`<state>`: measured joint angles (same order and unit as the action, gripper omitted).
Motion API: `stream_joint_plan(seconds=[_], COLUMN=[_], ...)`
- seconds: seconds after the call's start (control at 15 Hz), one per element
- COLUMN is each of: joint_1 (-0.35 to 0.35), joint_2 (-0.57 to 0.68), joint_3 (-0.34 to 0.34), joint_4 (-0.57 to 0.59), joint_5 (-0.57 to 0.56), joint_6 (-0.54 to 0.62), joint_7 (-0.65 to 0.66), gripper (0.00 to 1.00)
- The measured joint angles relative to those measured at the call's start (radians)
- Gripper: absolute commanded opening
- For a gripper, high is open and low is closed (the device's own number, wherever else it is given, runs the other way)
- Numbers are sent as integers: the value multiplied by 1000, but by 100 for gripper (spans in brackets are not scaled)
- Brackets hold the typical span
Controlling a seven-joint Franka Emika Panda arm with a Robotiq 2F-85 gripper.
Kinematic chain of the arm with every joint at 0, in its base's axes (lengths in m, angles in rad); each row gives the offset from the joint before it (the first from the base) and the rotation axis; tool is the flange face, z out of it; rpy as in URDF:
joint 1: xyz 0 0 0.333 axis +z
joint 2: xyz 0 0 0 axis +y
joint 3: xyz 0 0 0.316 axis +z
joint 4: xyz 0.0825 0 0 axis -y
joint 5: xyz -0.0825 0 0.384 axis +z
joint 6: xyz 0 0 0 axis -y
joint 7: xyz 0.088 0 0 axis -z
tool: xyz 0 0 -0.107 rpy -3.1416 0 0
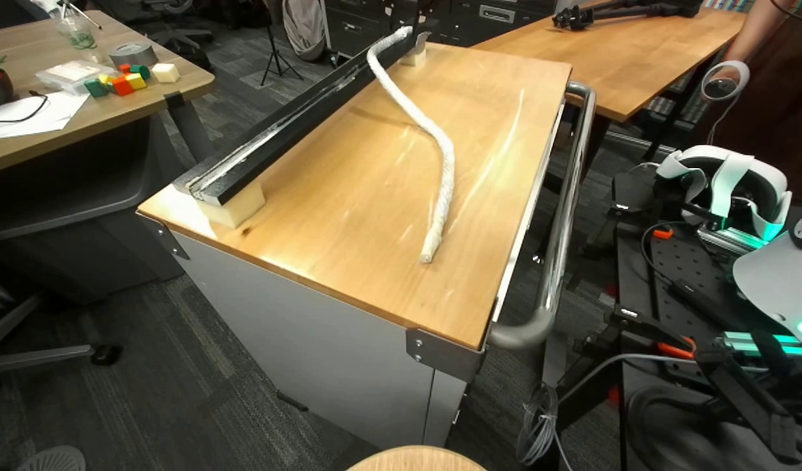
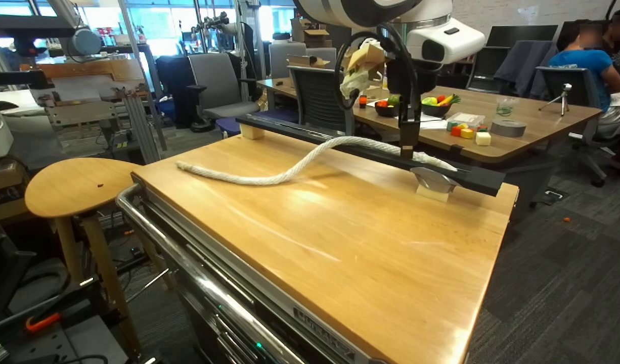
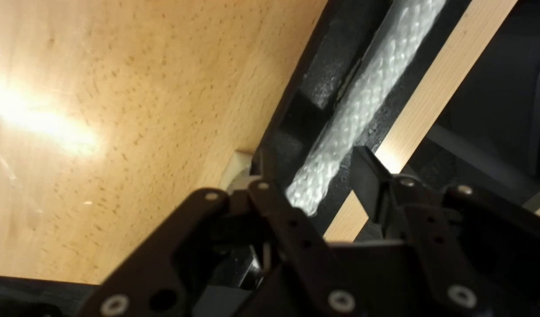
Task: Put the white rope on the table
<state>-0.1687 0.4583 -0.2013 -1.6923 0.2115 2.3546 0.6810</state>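
Biggest thing here is the bench [image 1: 348, 170], with my arm [image 2: 456, 43] reaching in over it. The black beam [image 1: 296, 127] runs along one edge. White rope [image 1: 435, 129] looks partly done to me: most of it snakes across the bench top, but one end lies along the beam. My jaws are spread, and in the wrist view that end shows between them; can't tell if they touch anything. My worry: if I close too low, I could snag the beam and drag it off the pale blocks [image 1: 241, 209] propping it up. Grabbing near the tip might let the rope slip out, and lifting outward could send that end over the edge.
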Motion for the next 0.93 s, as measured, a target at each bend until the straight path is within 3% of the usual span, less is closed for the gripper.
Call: stream_joint_plan(seconds=[0.27,0.47,0.53,0.67,0.93], joint_1=[-12,-18,-19,-22,-27], joint_2=[42,70,79,95,114], joint_3=[0,-2,-3,-8,-14], joint_4=[50,88,99,121,155], joint_5=[38,45,45,45,45], joint_6=[-3,-15,-20,-37,-64], joint_7=[13,41,56,94,160], gripper=[37,28,15,0,1])
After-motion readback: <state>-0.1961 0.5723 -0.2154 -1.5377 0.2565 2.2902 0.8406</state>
